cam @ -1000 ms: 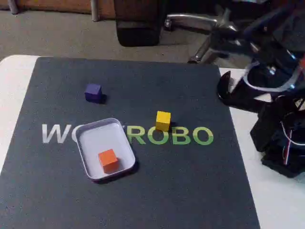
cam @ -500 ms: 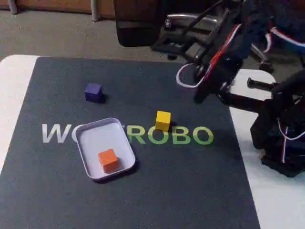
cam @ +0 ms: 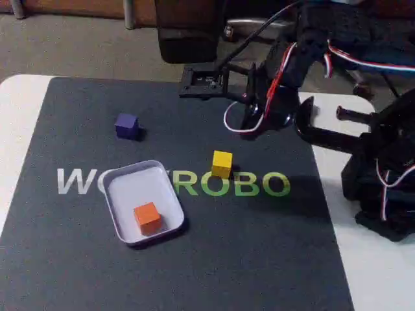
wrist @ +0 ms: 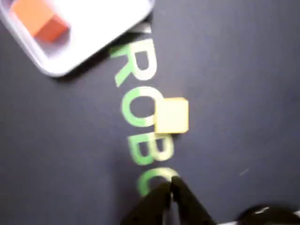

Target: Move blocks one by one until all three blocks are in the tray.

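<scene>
The white tray (cam: 130,188) lies on the dark mat left of centre in the fixed view, and the orange block (cam: 147,217) sits inside it near the front. The yellow block (cam: 222,163) stands on the mat to the right of the tray, on the green lettering. Further back on the left stands the purple block (cam: 127,125). My gripper (cam: 250,124) hangs above the mat, behind and to the right of the yellow block, holding nothing. In the wrist view the gripper (wrist: 169,186) has its tips together, with the yellow block (wrist: 171,115) ahead of it and the tray (wrist: 93,33) with the orange block (wrist: 40,21) beyond.
The arm's base (cam: 382,188) and a black clamp (cam: 318,129) stand on the white table at the right edge of the mat (cam: 259,259). A chair base (cam: 272,29) is on the floor behind the table.
The arm has swung from the right side out over the mat and dropped lower toward the yellow block. The blocks and tray have not moved.
</scene>
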### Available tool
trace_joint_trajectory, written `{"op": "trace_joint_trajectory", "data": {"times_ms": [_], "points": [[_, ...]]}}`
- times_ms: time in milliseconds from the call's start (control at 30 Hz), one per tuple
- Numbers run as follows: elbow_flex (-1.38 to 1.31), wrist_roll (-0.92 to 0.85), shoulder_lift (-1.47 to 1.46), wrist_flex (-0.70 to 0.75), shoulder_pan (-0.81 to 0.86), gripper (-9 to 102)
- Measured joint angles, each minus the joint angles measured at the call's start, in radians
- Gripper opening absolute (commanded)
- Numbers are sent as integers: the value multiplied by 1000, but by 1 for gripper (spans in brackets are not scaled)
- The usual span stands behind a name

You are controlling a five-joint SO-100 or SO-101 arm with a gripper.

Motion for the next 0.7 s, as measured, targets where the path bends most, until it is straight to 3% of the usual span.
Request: {"op": "trace_joint_trajectory", "data": {"times_ms": [333,700], "points": [[202,-183,66,-115,40,-6],[201,89,-26,-253,-77,-6]]}}
